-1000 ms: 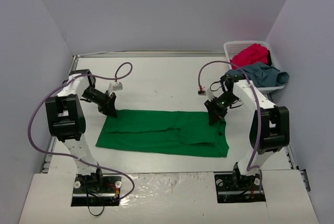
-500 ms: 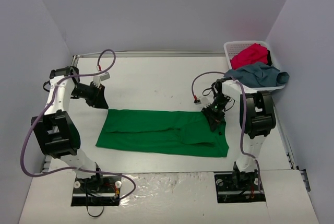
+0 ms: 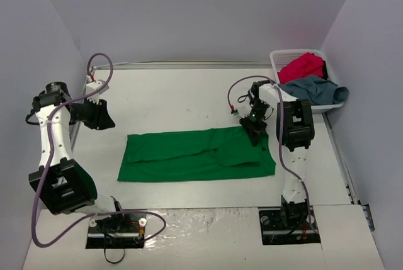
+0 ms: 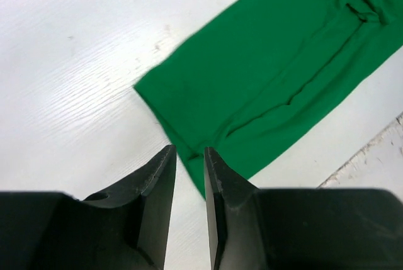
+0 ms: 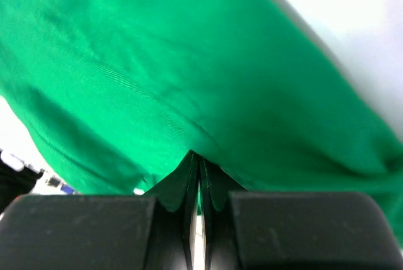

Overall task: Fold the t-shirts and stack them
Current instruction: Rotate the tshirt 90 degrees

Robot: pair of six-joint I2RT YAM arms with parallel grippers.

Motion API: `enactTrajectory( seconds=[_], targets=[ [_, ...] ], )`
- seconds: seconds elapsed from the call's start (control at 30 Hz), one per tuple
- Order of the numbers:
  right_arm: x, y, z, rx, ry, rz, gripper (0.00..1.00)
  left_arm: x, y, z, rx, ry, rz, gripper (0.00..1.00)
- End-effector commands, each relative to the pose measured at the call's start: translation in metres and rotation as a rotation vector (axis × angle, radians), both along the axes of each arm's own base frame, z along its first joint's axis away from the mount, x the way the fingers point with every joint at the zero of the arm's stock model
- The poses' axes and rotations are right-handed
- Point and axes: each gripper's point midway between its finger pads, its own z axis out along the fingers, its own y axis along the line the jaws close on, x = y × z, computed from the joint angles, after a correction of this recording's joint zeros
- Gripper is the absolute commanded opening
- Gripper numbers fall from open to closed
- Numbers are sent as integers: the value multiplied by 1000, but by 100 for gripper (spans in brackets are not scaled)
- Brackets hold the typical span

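- Comparing with one second ago, I see my left gripper (image 3: 101, 119) has let go of the far left corner of the bright green soft cloth t-shirt (image 3: 189, 157). It has drawn away to the left side of the white table (image 3: 182, 94).
- Its jaws now stand a little apart with nothing between them. In the left wrist view the shirt's left end lies flat ahead of the fingertips.
- My right gripper (image 3: 255, 133) is closed tight on the shirt's far right edge, with green cloth pinched between the fingers.
- The shirt lies as a long folded band in the middle of the table.
- I judge the lengthwise fold is done, and the end-to-end fold is not yet made.
- The crimson red t-shirt (image 3: 302, 65) and the dusty grey-blue t-shirt (image 3: 312, 89) wait in the white plastic lattice basket (image 3: 275, 55), far right.
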Motion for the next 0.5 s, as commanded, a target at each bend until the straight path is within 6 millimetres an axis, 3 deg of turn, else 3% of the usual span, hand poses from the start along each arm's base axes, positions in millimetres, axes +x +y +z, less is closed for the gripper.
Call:
enactTrajectory(
  seconds=[0.0,0.03,0.07,0.1,0.13,0.17,0.2,0.23,0.37,0.43,0.47],
  targets=[
    [69,11,-24,-31,-179,33,0,-1,17,24,26,-87,104,24],
    [75,15,-38,-28,-159,37,0,-3,25,24,29,-90,135,24],
    [103,28,-28,5,-227,35,0,-3,29,25,40,-102,151,24],
    [115,36,-28,28,-246,34,0,-5,32,28,56,-110,176,24],
    [119,49,-43,66,-224,35,0,-7,37,26,64,-106,204,24],
    [148,60,-30,97,-311,37,0,-6,42,30,88,-141,225,24],
    [156,66,-46,104,-309,36,0,-6,46,31,96,-140,259,24],
    [166,76,-47,121,-338,47,0,-7,54,27,127,-132,297,24],
    [226,116,-38,197,-572,85,0,-8,66,38,180,-175,384,29],
    [235,134,-30,218,-649,113,0,-8,70,39,196,-171,416,32],
    [254,145,-21,237,-742,113,0,-9,71,41,195,-173,429,33]
  ],
)
